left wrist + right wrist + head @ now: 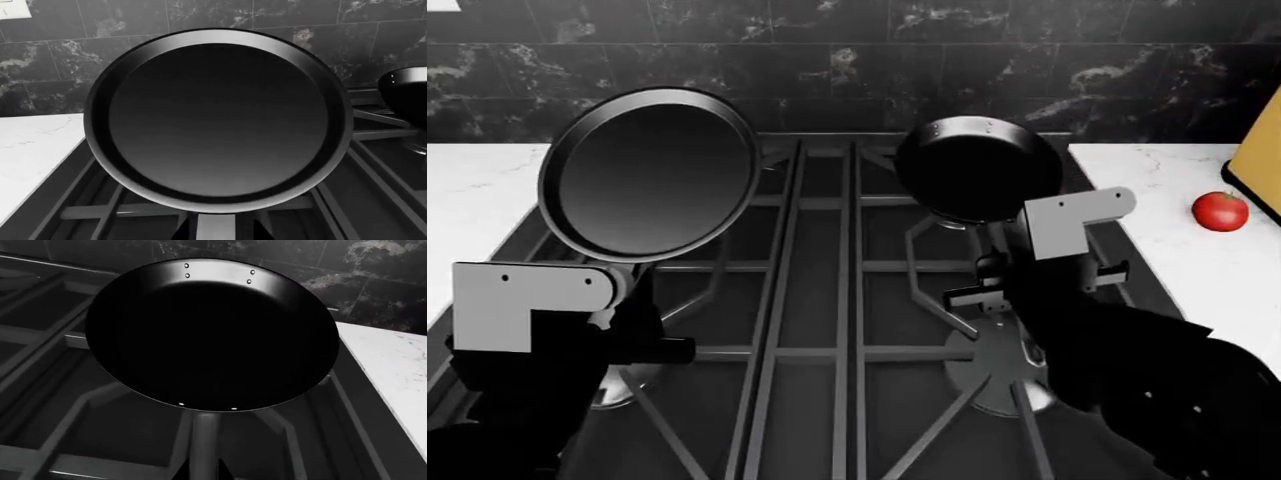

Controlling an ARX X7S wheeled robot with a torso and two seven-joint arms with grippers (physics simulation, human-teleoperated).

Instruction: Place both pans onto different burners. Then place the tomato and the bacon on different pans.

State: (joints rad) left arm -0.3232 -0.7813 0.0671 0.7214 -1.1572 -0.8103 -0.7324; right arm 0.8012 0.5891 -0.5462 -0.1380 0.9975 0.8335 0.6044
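My left gripper (627,290) is shut on the handle of the flat low-rimmed pan (647,172) and holds it tilted above the range's back left grate; the pan fills the left wrist view (218,120). My right gripper (1008,262) is shut on the handle of the deeper pan (978,167), which it holds over the back right grate; it also fills the right wrist view (212,332). The red tomato (1220,211) lies on the white counter right of the range. A burner (1001,375) shows at front right under the grates. The bacon is out of view.
The black cast-iron grates (827,300) cover the steel range. White marble counter (474,190) lies on both sides, with a dark tiled wall (854,60) behind. A yellow board edge (1257,150) stands at far right near the tomato.
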